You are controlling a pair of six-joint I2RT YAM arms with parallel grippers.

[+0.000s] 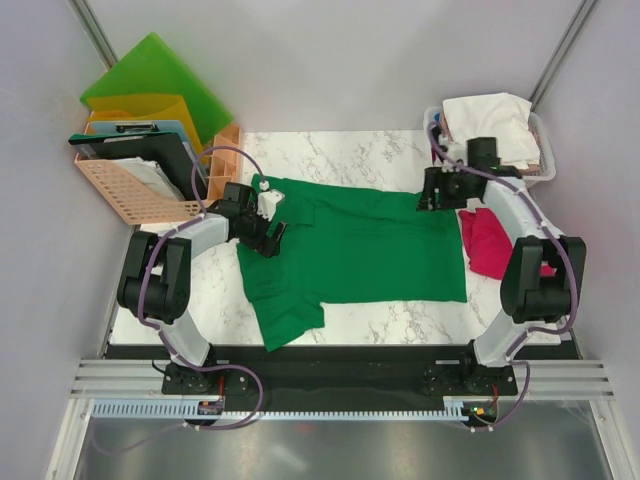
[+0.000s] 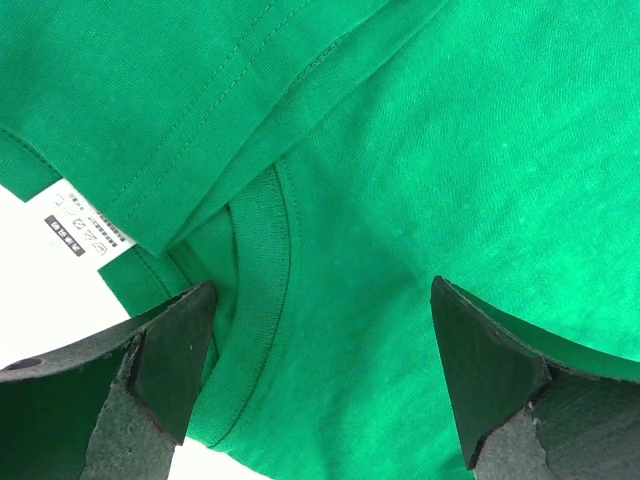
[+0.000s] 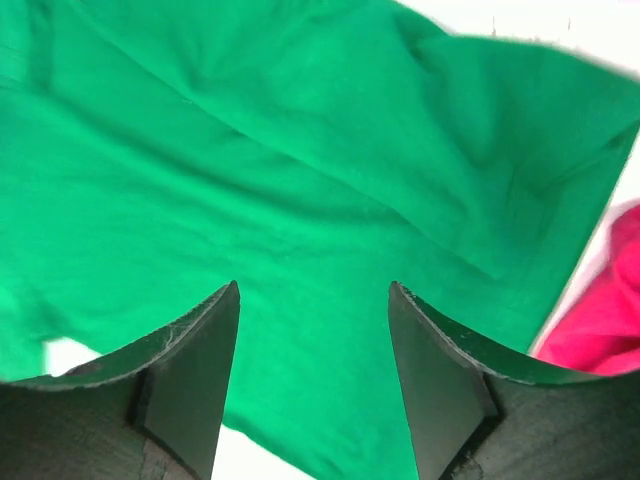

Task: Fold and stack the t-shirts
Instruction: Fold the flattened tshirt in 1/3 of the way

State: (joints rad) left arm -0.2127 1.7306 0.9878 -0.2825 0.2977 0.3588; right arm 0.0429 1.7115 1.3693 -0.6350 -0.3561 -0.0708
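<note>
Fingers (image 2: 165,370) of the left gripper (image 2: 322,295) stand wide apart over the ribbed collar (image 2: 255,290) of the deep green short-sleeved cloth t-shirt (image 1: 360,245), gripping nothing; the right gripper (image 3: 313,295) gapes too, above the hem's far corner; the shirt lies flat on the white marble table (image 1: 400,322), long axis left to right, collar toward the left arm; a white care tag (image 2: 77,231) beside the collar bears print too small to read; a magenta-red tee (image 1: 488,245) lies just beside the hem.

One green t-shirt (image 1: 360,245), one magenta-red t-shirt (image 1: 488,245), one white basket (image 1: 547,152) heaped with pale cloth (image 1: 490,118), pieces too bunched to count, one peach rack (image 1: 125,195) of folders, two robot arms, left arm (image 1: 165,270) and right arm (image 1: 535,265), one marble table (image 1: 400,320).
</note>
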